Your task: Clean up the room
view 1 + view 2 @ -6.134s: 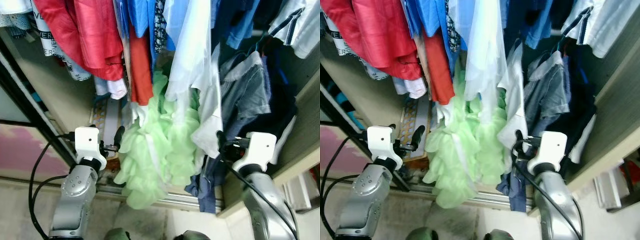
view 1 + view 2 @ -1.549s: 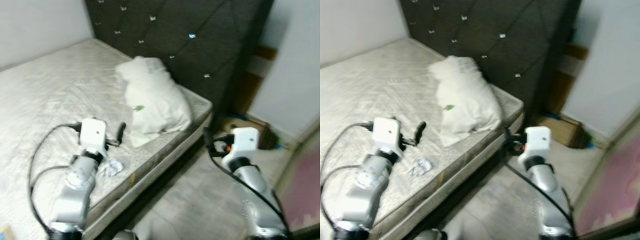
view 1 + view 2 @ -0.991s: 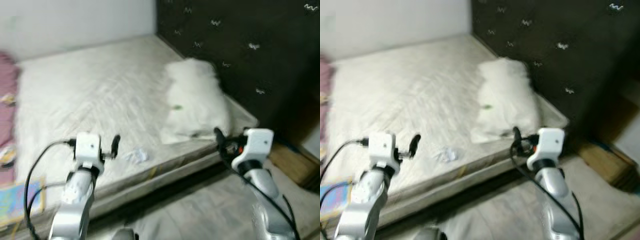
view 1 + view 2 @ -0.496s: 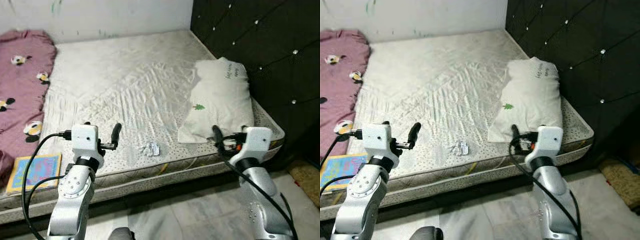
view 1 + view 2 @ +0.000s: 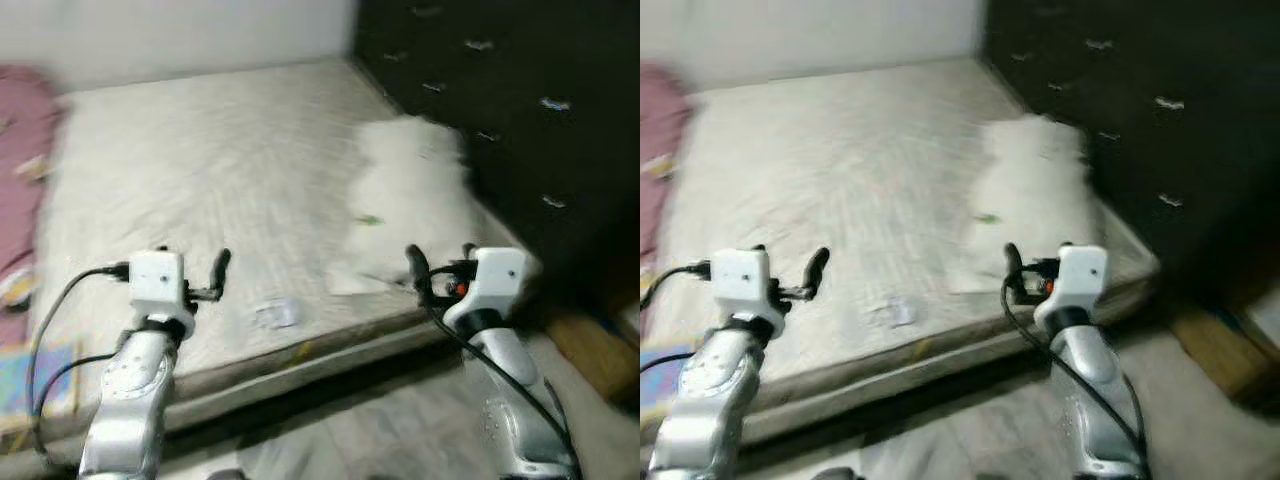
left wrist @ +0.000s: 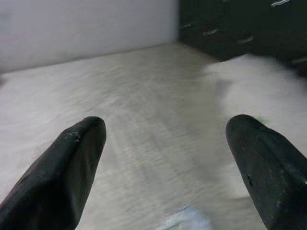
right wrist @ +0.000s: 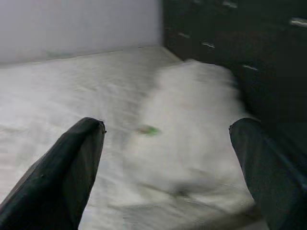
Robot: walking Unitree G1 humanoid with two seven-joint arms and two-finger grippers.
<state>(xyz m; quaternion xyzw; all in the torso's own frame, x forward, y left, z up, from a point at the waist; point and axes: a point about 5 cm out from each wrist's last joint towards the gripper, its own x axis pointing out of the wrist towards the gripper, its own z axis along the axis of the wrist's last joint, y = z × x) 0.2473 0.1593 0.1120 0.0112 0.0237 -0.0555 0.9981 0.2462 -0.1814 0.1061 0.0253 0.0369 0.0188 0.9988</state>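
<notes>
Motion-blurred view of the bed (image 5: 200,160), both arms raised before it, left gripper (image 6: 165,158) and right gripper (image 7: 168,163) spread wide and empty; a crumpled wrapper (image 5: 277,314) lies near the mattress edge beside the white pillow (image 5: 410,205), so tidying here appears not yet begun.

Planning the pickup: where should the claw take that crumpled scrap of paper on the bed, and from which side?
Take the scrap of paper across its raised crumpled middle, coming straight down from above. It lies low on the mattress near the front edge, so a sideways approach would likely snag the sheet. The left claw, open, is nearest. The views are blurred, so its folds are unclear.
</notes>
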